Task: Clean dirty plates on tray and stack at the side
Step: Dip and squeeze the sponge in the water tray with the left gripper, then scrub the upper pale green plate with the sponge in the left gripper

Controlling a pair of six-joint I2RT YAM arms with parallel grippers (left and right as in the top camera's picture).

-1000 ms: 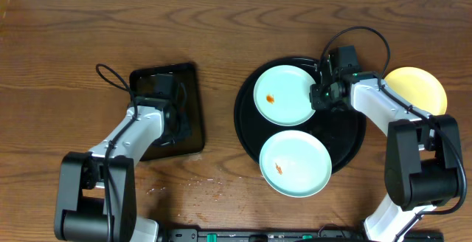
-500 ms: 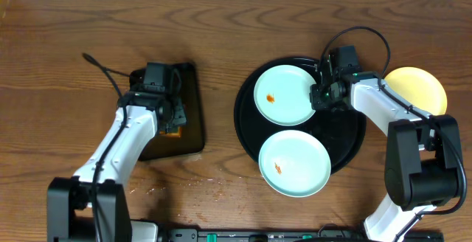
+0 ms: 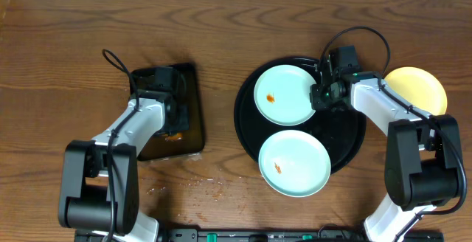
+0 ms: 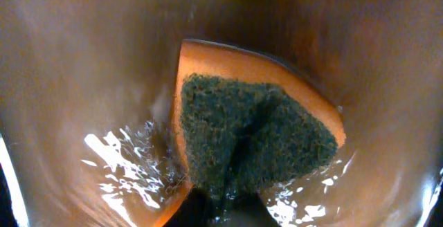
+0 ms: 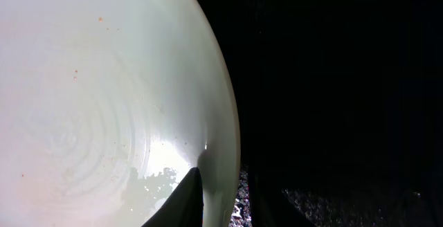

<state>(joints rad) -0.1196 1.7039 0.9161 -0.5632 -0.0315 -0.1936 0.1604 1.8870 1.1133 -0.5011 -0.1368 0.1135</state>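
The black round tray [image 3: 346, 135] holds two mint-white plates. The back plate [image 3: 284, 94] has an orange speck. The front plate [image 3: 295, 163] also has a speck and overhangs the tray's front rim. The yellow plate [image 3: 418, 88] lies on the wood tabletop to the right of the tray. My right gripper [image 3: 318, 97] is part open around the right rim of the back plate. In the right wrist view the plate [image 5: 104, 102] has its rim between the fingers [image 5: 225, 199]. My left gripper [image 3: 168, 122] is shut on an orange sponge with a dark scouring face [image 4: 256, 133].
The sponge sits in a small dark rectangular tray [image 3: 193, 116] at the left, which holds wet, glinting liquid [image 4: 124, 165]. Small crumbs [image 3: 210, 188] lie on the table in front of it. The table's far edge meets a white wall at the top.
My left arm moved a little over the rectangular tray, the gripper going slightly toward the back with the sponge. The right arm and the plates have not moved.
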